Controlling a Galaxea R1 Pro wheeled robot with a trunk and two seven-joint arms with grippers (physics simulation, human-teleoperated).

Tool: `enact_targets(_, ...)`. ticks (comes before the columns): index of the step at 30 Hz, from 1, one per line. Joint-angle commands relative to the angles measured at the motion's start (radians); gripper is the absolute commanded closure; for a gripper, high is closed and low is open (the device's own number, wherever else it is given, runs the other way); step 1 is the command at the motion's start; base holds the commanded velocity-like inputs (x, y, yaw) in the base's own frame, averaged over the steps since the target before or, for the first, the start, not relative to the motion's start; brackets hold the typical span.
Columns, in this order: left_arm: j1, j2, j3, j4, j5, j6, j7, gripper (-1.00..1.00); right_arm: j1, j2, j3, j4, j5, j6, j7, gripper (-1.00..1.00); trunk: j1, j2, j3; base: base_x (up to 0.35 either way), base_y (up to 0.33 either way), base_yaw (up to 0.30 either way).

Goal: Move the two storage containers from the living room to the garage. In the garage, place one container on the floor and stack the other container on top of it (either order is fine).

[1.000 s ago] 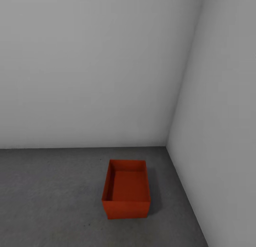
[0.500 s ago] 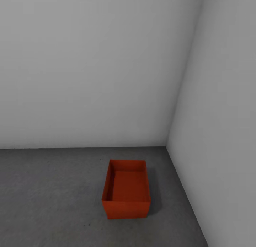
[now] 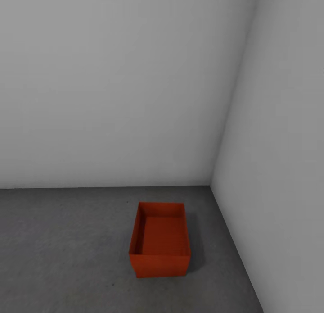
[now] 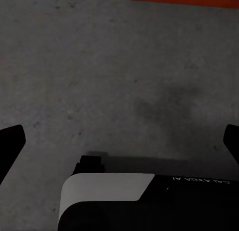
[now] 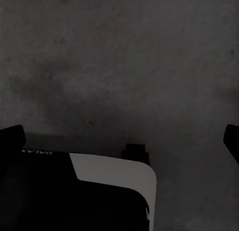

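Nothing has changed during the last second: the head view is the same as before and the robot stands without moving. I judge that it pauses after it put down one box, so the first half of the task looks done and the second box must still be brought here.

The two pale grey walls (image 3: 112, 79) meet in a corner at the right, and below them lies the dark grey concrete floor (image 3: 54, 259) of the garage. On this floor, near the corner and close to the right wall but not touching it, stands one orange-red storage container (image 3: 160, 241). It is upright, open at the top and empty. Its long axis runs away from the robot toward the back wall, and a short end faces the camera.

The left gripper (image 4: 119, 144) hangs above bare floor, its two dark fingertips far apart at the picture's edges, holding nothing; a strip of the orange box shows beyond it. The right gripper (image 5: 119, 141) is likewise spread wide and empty over the concrete.
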Motion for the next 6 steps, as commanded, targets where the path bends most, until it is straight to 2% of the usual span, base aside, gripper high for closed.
enact_targets(1,-0.002,0.0,0.009,0.004,-0.01,-0.007,0.002,-1.0,-0.002,0.0,0.008,0.005,-0.01,-0.007,0.005,-1.0,0.0,-0.001,-0.001,0.0,0.0,0.0)
enact_targets(6,-0.002,0.0,0.009,0.004,-0.01,-0.007,0.002,-1.0,-0.002,0.0,0.008,0.005,-0.01,-0.007,0.005,-1.0,0.0,-0.001,-0.001,0.0,0.0,0.0)
